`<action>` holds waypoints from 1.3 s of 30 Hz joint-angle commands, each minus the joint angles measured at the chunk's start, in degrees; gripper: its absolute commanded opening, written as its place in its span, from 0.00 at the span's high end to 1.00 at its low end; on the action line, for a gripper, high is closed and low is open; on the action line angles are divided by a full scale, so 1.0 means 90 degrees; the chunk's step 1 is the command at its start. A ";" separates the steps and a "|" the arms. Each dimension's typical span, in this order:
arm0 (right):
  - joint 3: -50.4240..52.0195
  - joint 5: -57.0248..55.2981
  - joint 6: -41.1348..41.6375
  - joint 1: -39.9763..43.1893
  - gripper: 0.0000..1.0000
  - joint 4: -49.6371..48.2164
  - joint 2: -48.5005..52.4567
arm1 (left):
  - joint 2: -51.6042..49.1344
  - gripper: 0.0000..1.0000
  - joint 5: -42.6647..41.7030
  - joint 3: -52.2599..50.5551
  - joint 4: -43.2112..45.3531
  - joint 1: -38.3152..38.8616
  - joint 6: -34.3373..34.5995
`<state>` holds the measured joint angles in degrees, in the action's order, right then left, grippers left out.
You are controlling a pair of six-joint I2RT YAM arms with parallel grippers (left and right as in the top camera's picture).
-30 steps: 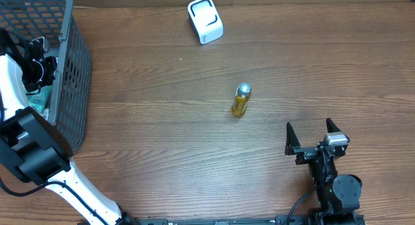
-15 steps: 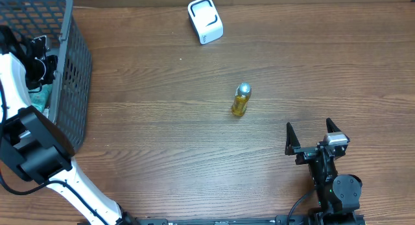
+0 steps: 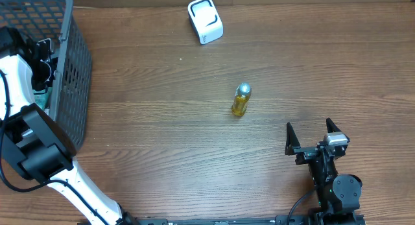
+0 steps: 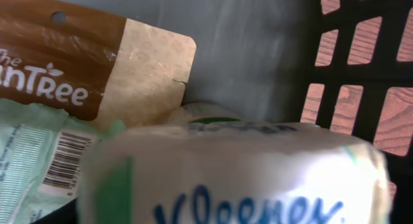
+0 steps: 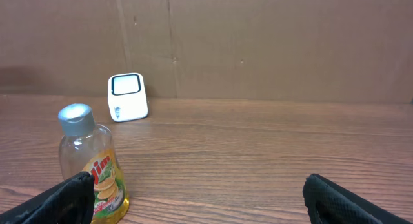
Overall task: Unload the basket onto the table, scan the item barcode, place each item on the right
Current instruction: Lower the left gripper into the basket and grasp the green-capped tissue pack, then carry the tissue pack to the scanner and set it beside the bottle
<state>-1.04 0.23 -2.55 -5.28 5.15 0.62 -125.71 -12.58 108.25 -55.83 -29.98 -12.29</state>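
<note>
The left tool [image 3: 41, 56] is in the basket [image 3: 71, 63], right over the Kleenex pack [image 4: 245, 172]; its opening cannot be told. It should clamp the pack centrally. The right tool [image 3: 309, 125] stands apart, empty.

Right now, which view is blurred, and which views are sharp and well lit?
Left wrist view: the Kleenex pack is too close, so it is blurred and washed out at its right end; the barcode behind it is fairly sharp. Right wrist view: the bottle and the white scanner are sharp. Overhead view: even light, a small glare on the bottle cap.
</note>
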 commanded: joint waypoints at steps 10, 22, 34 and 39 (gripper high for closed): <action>0.0066 0.0053 0.0022 0.0017 0.00 -0.0041 -0.0051 | 0.0474 0.51 0.0520 0.0568 -0.0177 0.0010 0.0430; 0.0066 0.0051 0.0024 0.0017 0.00 -0.0041 -0.0051 | 0.2501 0.57 0.0894 0.0957 -0.0039 0.0002 0.2067; 0.0066 0.0051 0.0022 0.0017 0.00 -0.0041 -0.0051 | 0.4272 0.68 -0.0687 0.0957 -0.1076 0.0503 0.2516; 0.0066 0.0051 0.0022 0.0017 0.00 -0.0041 -0.0051 | 0.4408 0.68 -0.0663 0.0952 -0.2188 0.1440 0.2402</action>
<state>-1.04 0.21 -2.57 -5.28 5.13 0.62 -86.98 -16.14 115.68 -73.65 -20.80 9.08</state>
